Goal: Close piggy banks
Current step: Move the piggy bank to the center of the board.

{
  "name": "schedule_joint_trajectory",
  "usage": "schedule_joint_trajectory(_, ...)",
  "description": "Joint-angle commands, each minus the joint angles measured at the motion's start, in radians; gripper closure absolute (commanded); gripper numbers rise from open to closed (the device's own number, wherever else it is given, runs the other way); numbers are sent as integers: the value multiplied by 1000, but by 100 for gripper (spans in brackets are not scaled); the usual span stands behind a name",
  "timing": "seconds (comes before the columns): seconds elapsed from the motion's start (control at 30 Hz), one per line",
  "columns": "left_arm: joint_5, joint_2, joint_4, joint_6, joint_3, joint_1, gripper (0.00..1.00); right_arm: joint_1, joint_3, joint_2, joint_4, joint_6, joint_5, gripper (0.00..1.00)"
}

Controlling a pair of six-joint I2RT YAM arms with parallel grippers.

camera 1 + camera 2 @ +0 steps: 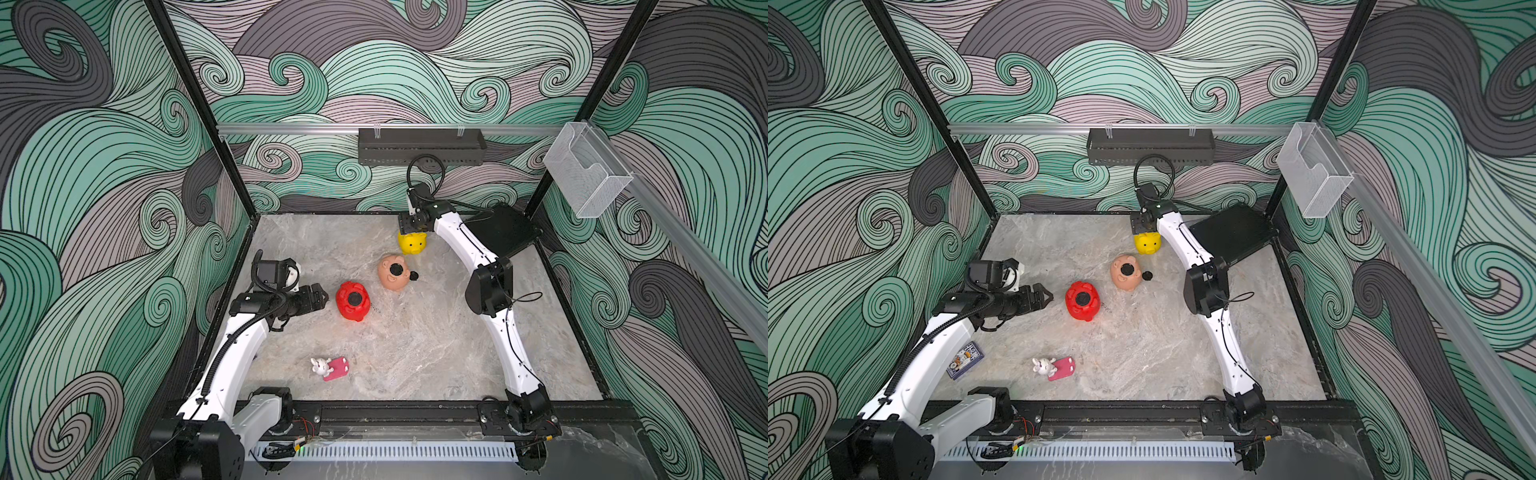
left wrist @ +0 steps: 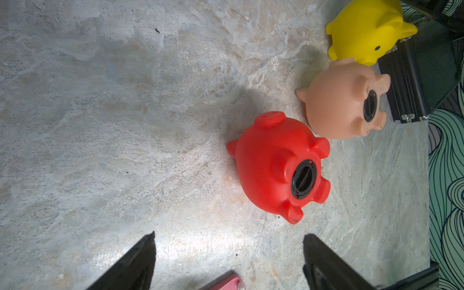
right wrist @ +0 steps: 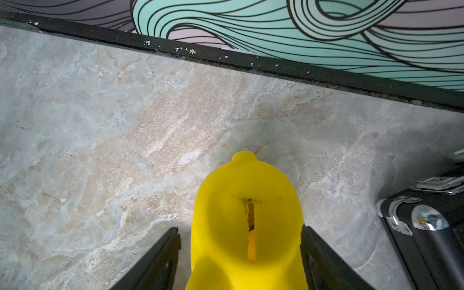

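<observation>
Grasping step: right gripper jaws spread astride yellow pig, seemingly not clamped. Left gripper: jaws spread, empty. Next calls for clamping, upending, then fitting black plug from pig's 6 o'clock.

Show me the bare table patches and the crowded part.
Bare: the far-left corner, between back wall, left tool and red pig; the near-right stretch, between red pig, bunny toy and right arm. Crowded: far right, where yellow pig, peach pig, loose plug and black case bunch.
</observation>
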Motion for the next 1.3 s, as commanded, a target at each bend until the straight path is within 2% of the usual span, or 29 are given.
schedule_joint_trajectory(0.0, -13, 2, -24, 12, 44, -9, 9, -11, 23, 27, -20, -17, -35, 24)
schedule_joint_trajectory(0.27, -3, 6, -20, 14, 43, -11, 9, -11, -13, 19, -67, -36, -26, 25)
schedule_joint_trajectory(0.5, 4, 12, -21, 15, 42, -13, 9, -9, -35, -7, -119, 28, -33, 26)
schedule_joint_trajectory(1.27, 13, 18, -11, 14, 36, -22, 9, 3, -270, -147, -185, 121, -72, 32)
